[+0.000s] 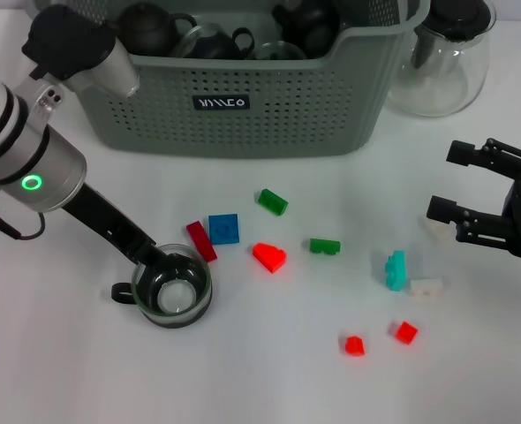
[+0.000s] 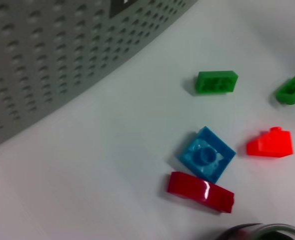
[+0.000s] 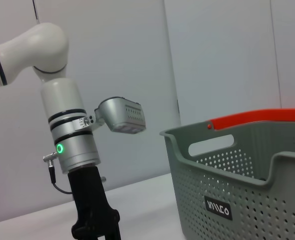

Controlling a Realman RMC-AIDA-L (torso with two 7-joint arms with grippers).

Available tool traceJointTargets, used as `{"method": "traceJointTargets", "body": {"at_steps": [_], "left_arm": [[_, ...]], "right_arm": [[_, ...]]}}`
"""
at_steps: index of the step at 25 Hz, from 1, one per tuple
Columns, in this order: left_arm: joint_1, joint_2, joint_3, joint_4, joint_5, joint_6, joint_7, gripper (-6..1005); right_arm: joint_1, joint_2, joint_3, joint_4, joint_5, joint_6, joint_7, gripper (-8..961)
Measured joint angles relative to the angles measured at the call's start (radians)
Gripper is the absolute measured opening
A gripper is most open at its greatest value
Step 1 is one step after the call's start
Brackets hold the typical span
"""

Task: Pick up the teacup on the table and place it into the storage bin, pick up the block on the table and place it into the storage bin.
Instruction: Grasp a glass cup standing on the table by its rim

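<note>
The glass teacup (image 1: 170, 287) stands on the white table at the front left, its dark handle pointing left. My left gripper (image 1: 148, 254) reaches down to the cup's far rim; whether it grips the rim I cannot tell. In the left wrist view only the cup's rim (image 2: 267, 231) shows at the edge. Several blocks lie scattered mid-table: a blue one (image 1: 224, 228), a dark red one (image 1: 201, 240), a bright red one (image 1: 269, 256) and a green one (image 1: 273, 201). The grey-green storage bin (image 1: 243, 124) stands at the back. My right gripper (image 1: 449, 181) hovers open at the right.
Dark teapots and cups fill the bin. A clear glass pitcher (image 1: 441, 62) stands to the bin's right. More blocks lie to the right: green (image 1: 325, 246), cyan (image 1: 396, 269), white (image 1: 426, 287) and two small red ones (image 1: 355, 344).
</note>
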State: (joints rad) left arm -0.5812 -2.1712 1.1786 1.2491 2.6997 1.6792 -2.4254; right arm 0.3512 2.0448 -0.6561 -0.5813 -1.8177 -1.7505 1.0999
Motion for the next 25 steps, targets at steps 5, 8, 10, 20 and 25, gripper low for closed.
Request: {"method": "traceJointTargets", "body": {"at_steps": [5, 8, 10, 20, 25], "left_arm": [[-0.006, 0.002, 0.000, -0.030, 0.025, -0.033, 0.003, 324], [-0.008, 0.002, 0.004, -0.037, 0.026, -0.036, 0.003, 323], [-0.008, 0.002, 0.007, -0.040, 0.026, -0.037, 0.003, 323], [-0.005, -0.001, 0.010, -0.043, 0.021, -0.037, -0.007, 288], [-0.007, 0.000, 0.004, -0.043, 0.022, -0.025, -0.014, 205]], "right_arm": [[-0.003, 0.000, 0.001, 0.000, 0.000, 0.000, 0.000, 867], [-0.005, 0.000, 0.002, 0.000, 0.000, 0.000, 0.000, 867], [-0.006, 0.000, 0.001, 0.000, 0.000, 0.000, 0.000, 867], [-0.008, 0.000, -0.001, 0.000, 0.000, -0.006, 0.000, 868], [-0.008, 0.000, -0.001, 0.000, 0.000, -0.007, 0.000, 868]]}}
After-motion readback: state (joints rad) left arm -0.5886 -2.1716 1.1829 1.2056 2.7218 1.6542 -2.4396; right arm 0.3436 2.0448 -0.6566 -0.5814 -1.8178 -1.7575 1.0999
